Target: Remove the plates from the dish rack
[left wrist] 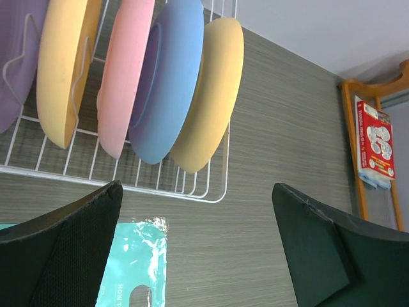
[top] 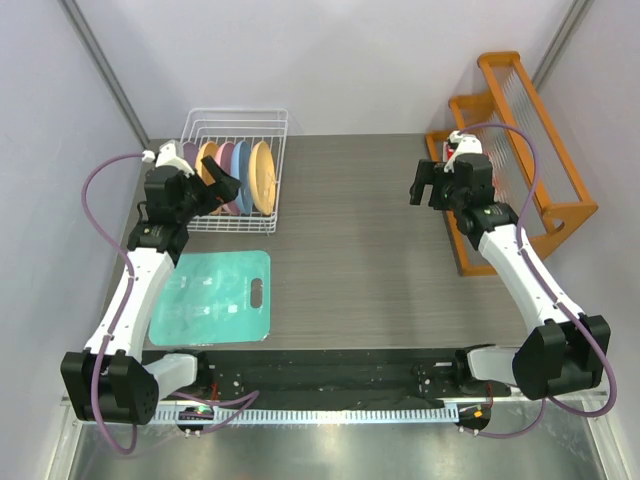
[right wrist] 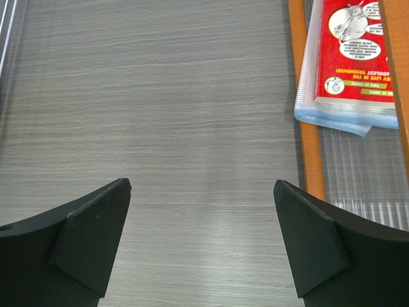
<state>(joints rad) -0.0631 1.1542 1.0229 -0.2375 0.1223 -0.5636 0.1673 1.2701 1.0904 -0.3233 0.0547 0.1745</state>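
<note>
Evidently, the unloading is at its very start: five plates (top: 238, 178) are stood on edge between the prongs of the white dish rack (top: 236, 112), at the far left corner of the desk (top: 360, 250), and none is laid out on the desk. The left hand (top: 222, 192) is held wide open and empty just in front of the rack, near the plates but touching none. The right hand (top: 420, 187) is likewise spread open and empty above bare desk, well apart from the rack.

The step in hand is judged to be the approach to a first plate. The yellow plate (left wrist: 214, 96) at the right end is the most exposed and is probably best taken first. It leans against the blue plate (left wrist: 172, 77), so one finger must be slipped between the two rims and the other set on the outer face. The plate must then be pinched and lifted straight up, clear of the wires.
</note>
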